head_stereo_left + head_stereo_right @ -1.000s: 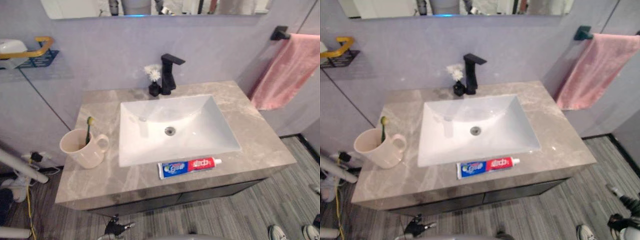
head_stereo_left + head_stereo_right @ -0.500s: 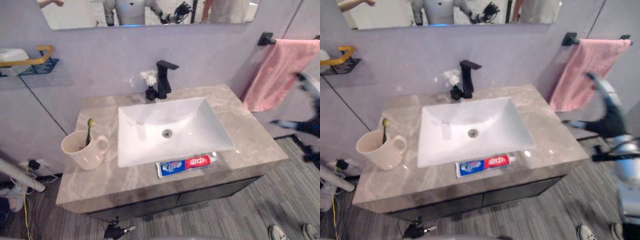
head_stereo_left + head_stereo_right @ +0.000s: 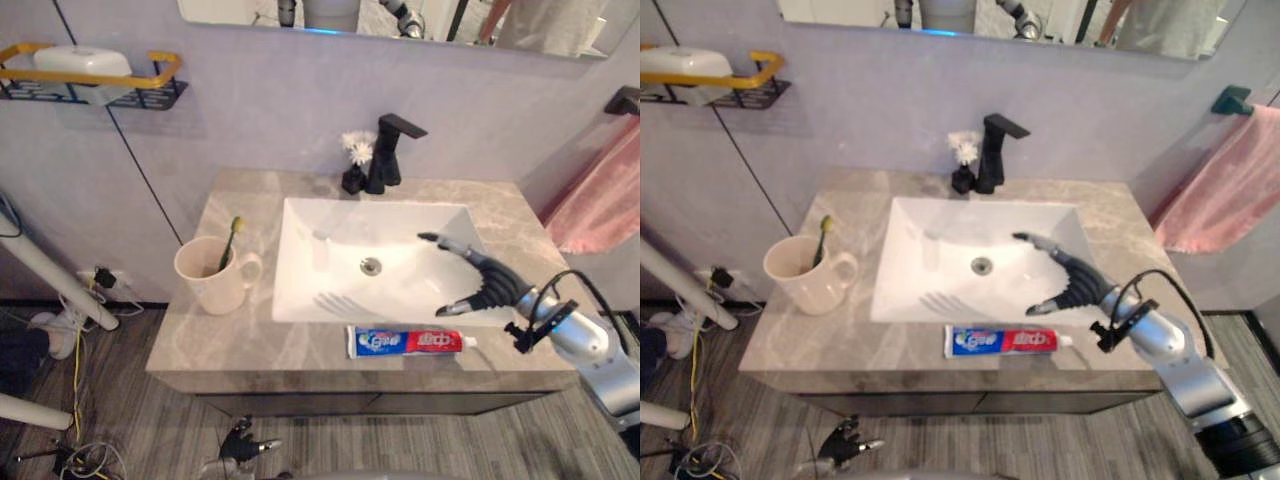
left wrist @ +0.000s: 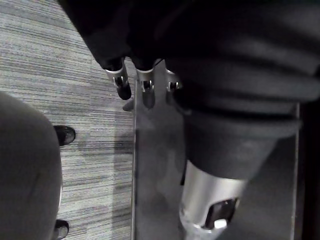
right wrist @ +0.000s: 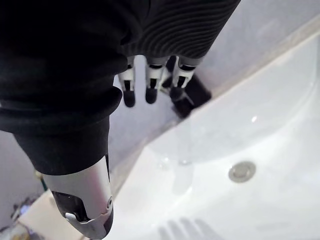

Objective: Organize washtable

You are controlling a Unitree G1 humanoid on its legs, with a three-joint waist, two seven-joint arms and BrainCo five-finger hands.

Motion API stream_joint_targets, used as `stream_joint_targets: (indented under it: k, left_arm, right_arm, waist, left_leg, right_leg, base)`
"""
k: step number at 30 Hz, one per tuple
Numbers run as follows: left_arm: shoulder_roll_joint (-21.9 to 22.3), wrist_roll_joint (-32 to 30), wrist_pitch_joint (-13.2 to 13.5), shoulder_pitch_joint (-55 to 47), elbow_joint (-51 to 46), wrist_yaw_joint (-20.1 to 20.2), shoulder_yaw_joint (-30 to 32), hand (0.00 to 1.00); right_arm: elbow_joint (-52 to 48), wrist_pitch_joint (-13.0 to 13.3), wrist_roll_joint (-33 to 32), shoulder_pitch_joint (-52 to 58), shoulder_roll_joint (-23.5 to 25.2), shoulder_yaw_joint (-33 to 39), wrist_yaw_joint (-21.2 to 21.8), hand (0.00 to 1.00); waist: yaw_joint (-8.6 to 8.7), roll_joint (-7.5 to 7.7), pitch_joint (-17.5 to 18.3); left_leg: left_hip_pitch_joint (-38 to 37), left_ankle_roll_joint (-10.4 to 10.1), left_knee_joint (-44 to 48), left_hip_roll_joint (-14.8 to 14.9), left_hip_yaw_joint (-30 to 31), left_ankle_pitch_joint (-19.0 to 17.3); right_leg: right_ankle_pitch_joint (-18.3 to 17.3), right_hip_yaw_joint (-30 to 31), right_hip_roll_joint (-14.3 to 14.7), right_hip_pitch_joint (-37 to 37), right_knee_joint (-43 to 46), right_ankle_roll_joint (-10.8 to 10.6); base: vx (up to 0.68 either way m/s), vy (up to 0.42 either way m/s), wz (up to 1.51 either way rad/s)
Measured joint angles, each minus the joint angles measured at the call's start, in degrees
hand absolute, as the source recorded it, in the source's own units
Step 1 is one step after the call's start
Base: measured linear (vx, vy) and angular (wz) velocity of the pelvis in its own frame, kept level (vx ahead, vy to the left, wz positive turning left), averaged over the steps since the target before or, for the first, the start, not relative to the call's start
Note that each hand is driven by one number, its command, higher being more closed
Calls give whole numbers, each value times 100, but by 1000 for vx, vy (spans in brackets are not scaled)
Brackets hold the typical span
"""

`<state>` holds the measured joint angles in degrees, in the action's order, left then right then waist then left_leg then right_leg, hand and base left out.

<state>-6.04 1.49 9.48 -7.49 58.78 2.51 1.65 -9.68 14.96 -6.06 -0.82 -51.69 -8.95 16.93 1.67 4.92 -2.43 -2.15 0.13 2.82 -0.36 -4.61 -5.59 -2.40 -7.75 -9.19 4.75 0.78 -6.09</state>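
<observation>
A red, white and blue toothpaste tube (image 3: 410, 341) lies flat on the marble counter (image 3: 230, 335), along the front rim of the white sink (image 3: 335, 225). Left of the sink stands a cream mug (image 3: 212, 277) holding a green toothbrush (image 3: 230, 240). My right hand (image 3: 493, 285) hovers open over the sink's right side, just behind the tube's cap end, touching nothing. Its straight fingers (image 5: 149, 85) point toward the black faucet (image 5: 187, 97). My left hand (image 4: 145, 85) hangs open over the floor, holding nothing.
A black faucet (image 3: 388, 152) and a small black vase with white flowers (image 3: 354, 165) stand behind the sink. A yellow-railed wall shelf (image 3: 95, 80) carries a white object at upper left. A pink towel (image 3: 605, 190) hangs at the right. A mirror spans the wall above.
The camera has shifted, so the whole washtable sits further right in the picture. My right hand has come in from the right and now hovers over the sink. Mug and tube have stayed put.
</observation>
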Motion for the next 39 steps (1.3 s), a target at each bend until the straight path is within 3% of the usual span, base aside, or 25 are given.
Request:
stream_joint_targets:
  k: [10, 18, 24, 25, 30, 39]
  left_arm:
    - [-29, -6, -8, 216, 87, 120, -153, 0]
    - [-35, -3, -13, 255, 149, 121, -211, 0]
    - [-49, -3, -15, 256, 151, 121, -225, 0]
    - [-50, -3, -15, 255, 151, 121, -227, 0]
    - [-91, -4, -19, 277, 152, 128, -369, 0]
    - [-111, -3, -24, 277, 175, 132, -374, 0]
  right_arm:
    - [-1, -176, 314, 14, -208, -506, 467, 0]
    - [-3, -173, 1311, 265, -266, -518, 434, 0]
    - [-1, -166, 2030, 331, -177, -515, 181, 0]
    - [1, -164, 2071, 350, -108, -515, 162, 100]
    - [0, -148, 2486, 375, 139, -446, -78, 100]
    - [-11, -23, 2593, 523, 414, -240, -199, 100]
  waist:
    - [-86, -31, -256]
    - [-90, -43, -250]
    - [-85, -26, -239]
    - [-85, -24, -238]
    - [-93, -5, -225]
    - [-92, 35, -187]
  left_leg:
    - [88, -79, -102, -50, 135, 242]
    - [66, -91, -263, -46, 213, 387]
    - [63, -87, -266, -55, 226, 390]
    - [62, -87, -265, -54, 241, 390]
    - [60, -87, -258, -55, 297, 390]
    - [60, -87, -256, -62, 300, 390]
  right_leg:
    - [-31, -126, 1, -63, -84, -40]
    - [-34, -174, 13, -97, -48, -43]
    - [-33, -183, 11, -77, -79, -44]
    - [-33, -201, 14, -67, -83, -44]
    - [-33, -272, 14, -27, -88, -44]
    - [-34, -272, 7, -27, -86, -43]
  base:
    - [-87, -29, 5]
    - [-49, -20, 4]
    - [2, -2, 1]
    - [12, -14, 6]
    - [-3, -8, 6]
    - [0, 0, 0]
